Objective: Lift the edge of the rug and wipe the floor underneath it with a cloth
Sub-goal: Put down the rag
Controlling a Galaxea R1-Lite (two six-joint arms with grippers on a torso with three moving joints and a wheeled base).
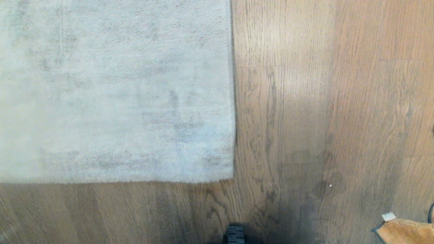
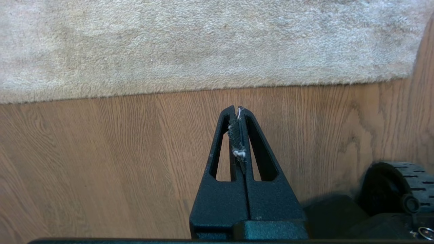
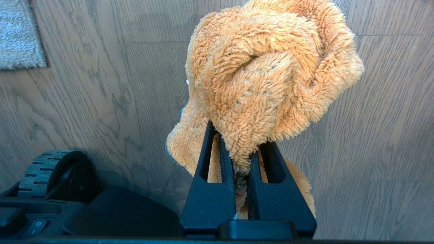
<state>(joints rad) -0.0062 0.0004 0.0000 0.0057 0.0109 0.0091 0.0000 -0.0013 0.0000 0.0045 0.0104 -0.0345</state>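
Observation:
A pale grey-beige rug lies flat on the brown plank floor [image 1: 305, 118], filling the upper left of the head view. Its near rug edge [image 1: 118, 181] and square corner [image 1: 233, 177] rest on the planks. In the left wrist view my left gripper [image 2: 237, 109] is shut with only lint between its fingers, hovering over bare floor [image 2: 101, 162] a short way from the rug edge [image 2: 203, 88]. My right gripper [image 3: 237, 135] is shut on the fluffy orange cloth [image 3: 268, 74], which bunches up over the fingertips. The cloth [image 1: 405, 232] with its white tag [image 1: 388, 216] shows at the head view's lower right corner.
A black part of my base [image 1: 234, 234] pokes in at the bottom middle of the head view. A ribbed black wheel shows in the left wrist view [image 2: 403, 183] and in the right wrist view [image 3: 44, 171]. Bare planks stretch to the right of the rug.

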